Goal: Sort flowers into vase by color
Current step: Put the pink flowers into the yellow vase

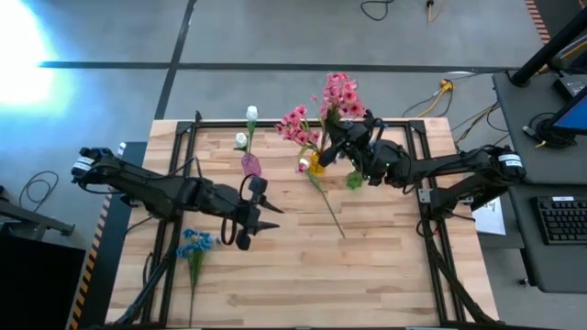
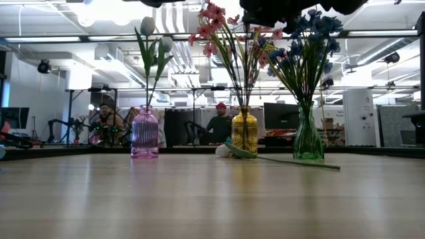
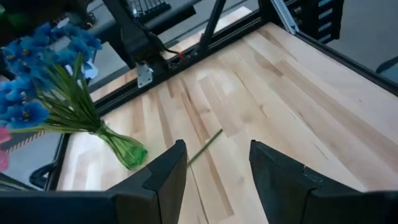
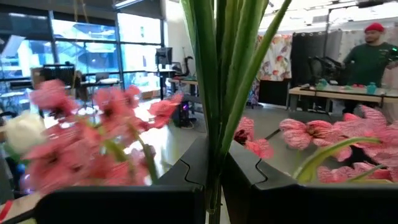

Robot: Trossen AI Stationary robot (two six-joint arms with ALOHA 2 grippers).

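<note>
The right gripper (image 1: 341, 137) reaches in over the back middle of the table, above the round yellow glass vase (image 2: 244, 132), its 2 dark fingers (image 4: 186, 168) clamped on a bunch of thin green stems (image 4: 217, 81) topped by pink clustered blossoms (image 1: 339, 93). More pink blossoms (image 2: 211, 26) already stand in that yellow vase. The left gripper (image 1: 266, 218) hangs over the table's left middle, fingers (image 3: 168, 171) spread and holding nothing.

On the light wooden slatted table (image 1: 385, 266) a ribbed purple glass vase (image 2: 145, 133) holds 2 white buds (image 1: 248, 124), and a slim green glass vase (image 2: 308, 136) holds blue clustered blossoms (image 2: 315, 30). 1 white-budded flower (image 2: 279, 159) lies flat beside the yellow vase; 1 blue-blossomed flower (image 1: 194, 246) lies near the table's left front.

Behind is a bright workshop with 2 people (image 2: 216, 123) and a desk with a black keyboard (image 1: 559, 220).
</note>
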